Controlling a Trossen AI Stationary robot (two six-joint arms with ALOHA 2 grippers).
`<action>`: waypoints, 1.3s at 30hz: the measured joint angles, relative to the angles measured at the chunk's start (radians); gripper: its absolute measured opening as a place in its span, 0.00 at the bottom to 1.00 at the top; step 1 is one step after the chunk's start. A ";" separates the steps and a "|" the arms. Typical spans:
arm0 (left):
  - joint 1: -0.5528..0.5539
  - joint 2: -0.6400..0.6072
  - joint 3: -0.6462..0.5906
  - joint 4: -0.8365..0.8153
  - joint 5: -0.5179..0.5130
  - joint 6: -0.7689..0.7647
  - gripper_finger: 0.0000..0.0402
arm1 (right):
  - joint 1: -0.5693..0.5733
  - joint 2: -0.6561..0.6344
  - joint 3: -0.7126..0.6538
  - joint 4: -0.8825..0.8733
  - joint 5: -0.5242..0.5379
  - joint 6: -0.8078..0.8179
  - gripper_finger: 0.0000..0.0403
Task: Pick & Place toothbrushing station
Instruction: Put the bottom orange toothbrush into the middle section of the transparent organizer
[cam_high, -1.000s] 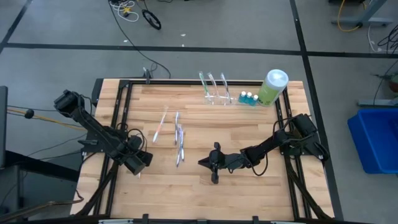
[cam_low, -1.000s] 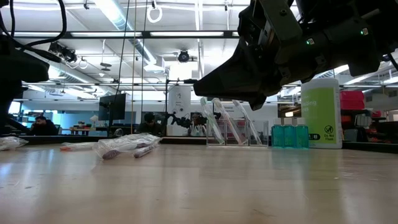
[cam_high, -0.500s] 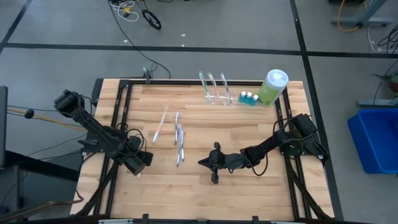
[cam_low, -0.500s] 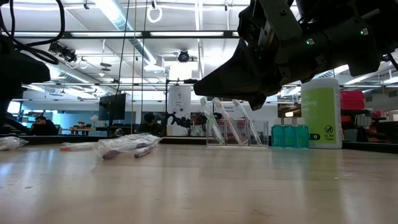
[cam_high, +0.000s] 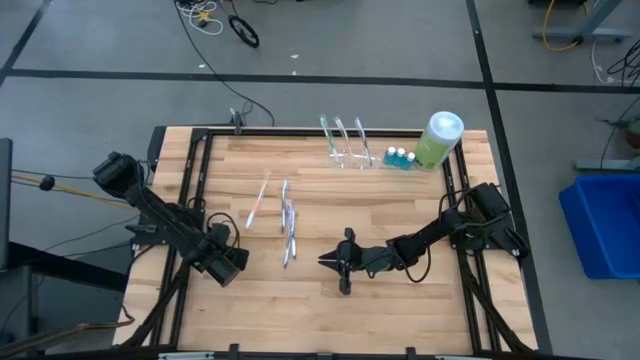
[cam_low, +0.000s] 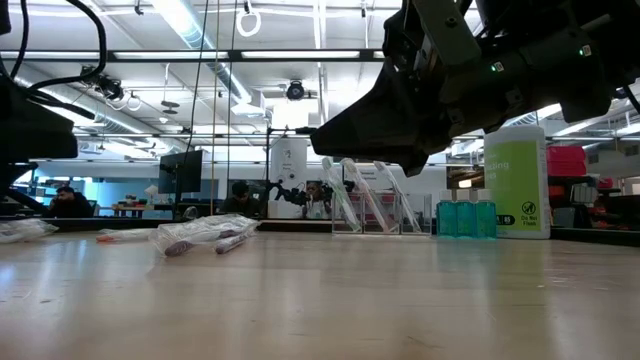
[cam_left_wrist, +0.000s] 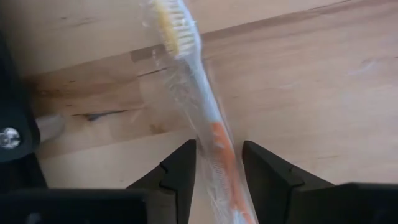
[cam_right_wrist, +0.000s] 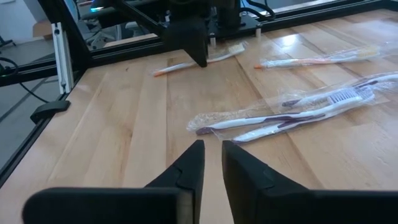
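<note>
The toothbrushing station (cam_high: 347, 148), a see-through rack with slim brushes standing in it, rests at the table's far edge; it also shows in the low view (cam_low: 365, 205). My left gripper (cam_high: 228, 268) is at the near left, part open around a wrapped orange-handled toothbrush (cam_left_wrist: 211, 134) that lies on the table. My right gripper (cam_high: 328, 262) hangs shut and empty above the table's near middle, far from the rack, and shows in its own wrist view (cam_right_wrist: 213, 149). My left gripper straddles the wrapped toothbrush's orange handle (cam_left_wrist: 219, 163) with its two fingers, which are on either side of it and point down from above. The bristle head (cam_left_wrist: 177, 25) sticks out beyond the fingers. In the right wrist view the brush (cam_right_wrist: 180, 65) lies flat on the table.
A big light-green bottle (cam_high: 437, 140) and tiny blue-capped bottles (cam_high: 400, 157) stand right of the rack. Other wrapped toothbrushes (cam_high: 288, 228) and one more (cam_high: 258, 200) lie in the table's middle left. A black frame rail (cam_high: 190, 190) runs along the table's left side.
My left arm has shifted a little toward the table's near edge, its gripper staying over the toothbrush at the near left. My right arm has kept still.
</note>
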 joint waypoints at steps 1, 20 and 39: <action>0.000 0.005 0.001 0.003 -0.002 0.005 0.31 | 0.000 0.000 0.000 0.000 0.000 0.000 0.16; 0.002 0.015 0.025 0.017 -0.270 0.160 0.06 | 0.000 0.000 0.000 0.005 0.005 0.039 0.05; 0.089 0.014 0.153 0.721 -0.604 1.374 0.04 | -0.047 0.000 0.063 0.002 0.007 -0.061 0.33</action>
